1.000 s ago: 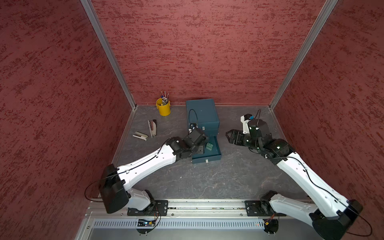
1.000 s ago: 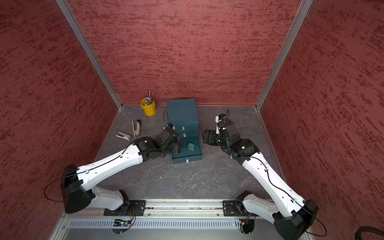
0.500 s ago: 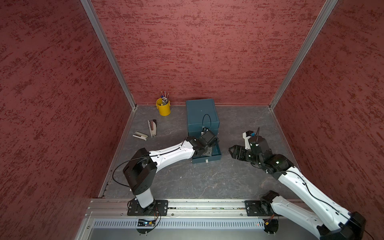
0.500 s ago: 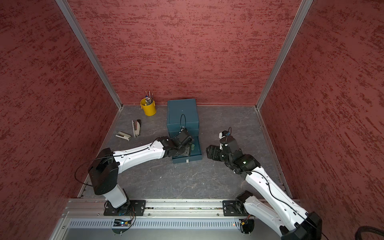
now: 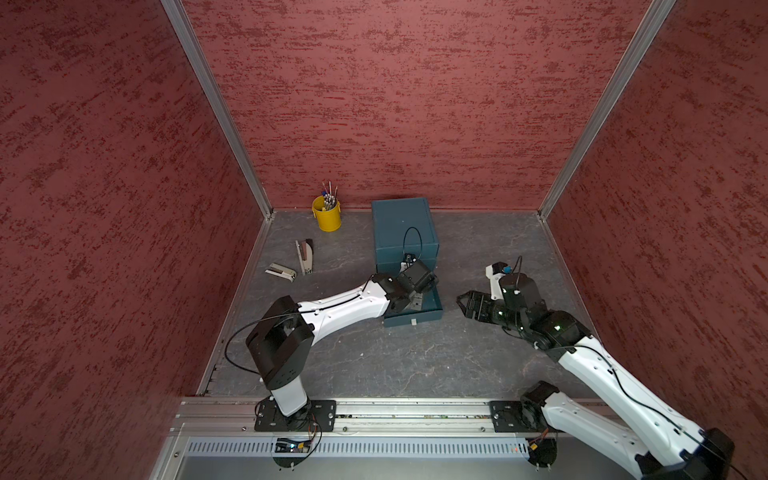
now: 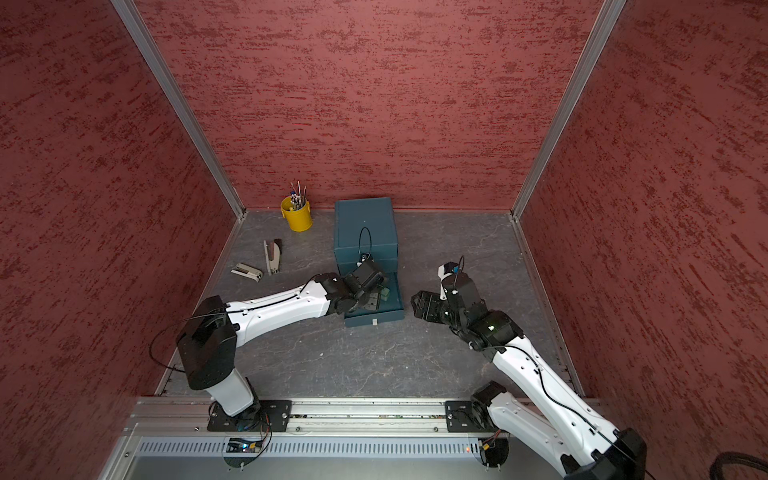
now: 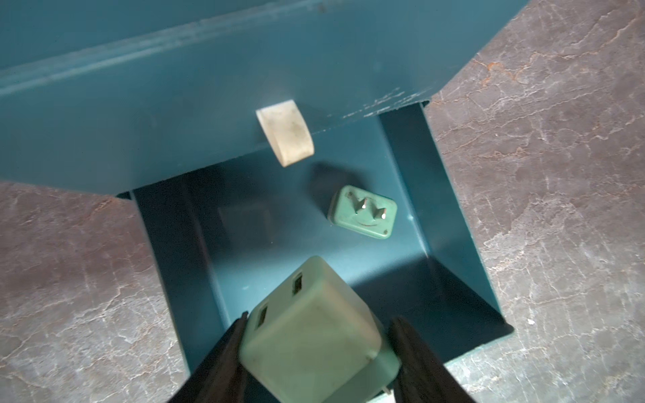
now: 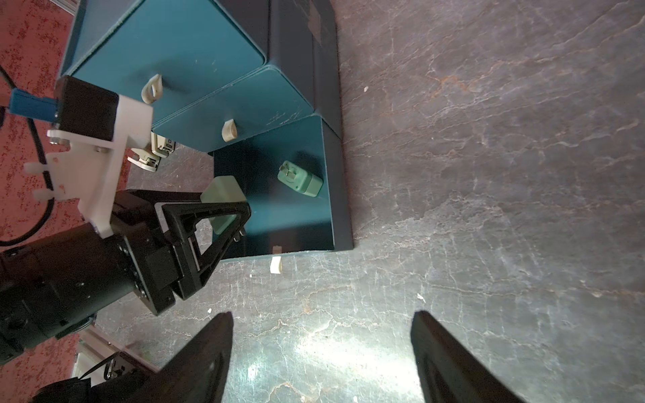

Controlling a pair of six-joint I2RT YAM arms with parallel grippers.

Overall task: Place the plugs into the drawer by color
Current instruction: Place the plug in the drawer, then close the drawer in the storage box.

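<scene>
The left fingers grip a pale green plug by two opposite sides, holding it above the open bottom drawer of the teal cabinet. A second green plug lies on the drawer floor with its prongs up, close to one side wall. The right fingers stand spread wide with nothing between them, over bare worktop near the drawer. Two staplers and a yellow cup sit well apart, on the cabinet's left
</scene>
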